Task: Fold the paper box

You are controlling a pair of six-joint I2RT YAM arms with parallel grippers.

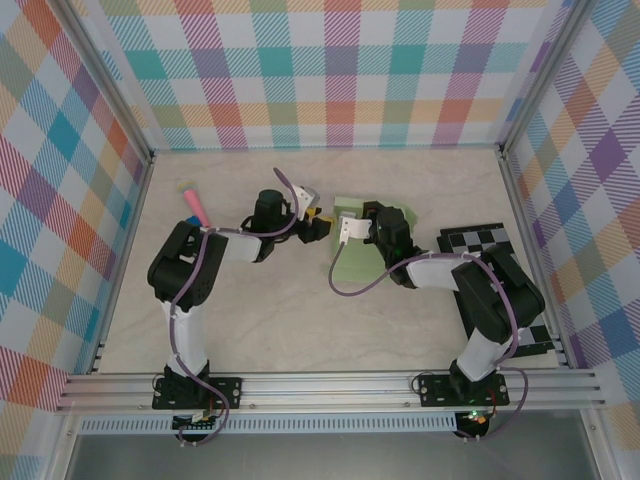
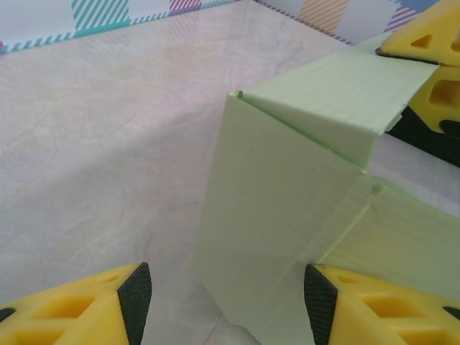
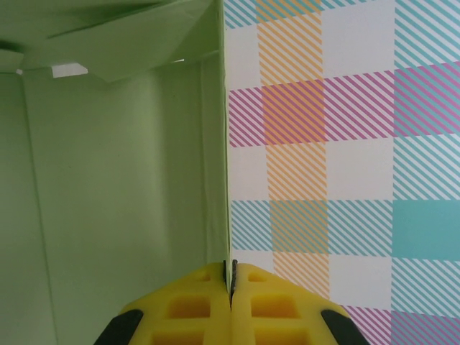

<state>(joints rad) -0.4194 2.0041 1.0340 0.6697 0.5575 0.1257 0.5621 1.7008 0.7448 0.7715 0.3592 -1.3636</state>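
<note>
Since the paper box (image 1: 355, 265), midway between the surface's side edges, looks light and easily creased, the right jaws pinch one wall's edge while the left jaws, spread, should grip beside a fold.

Yellow right claw (image 3: 231, 284) at six o'clock pinches the paper box (image 3: 115, 180) by its thin edge; plaid wall (image 3: 345, 144) at three o'clock.
</note>
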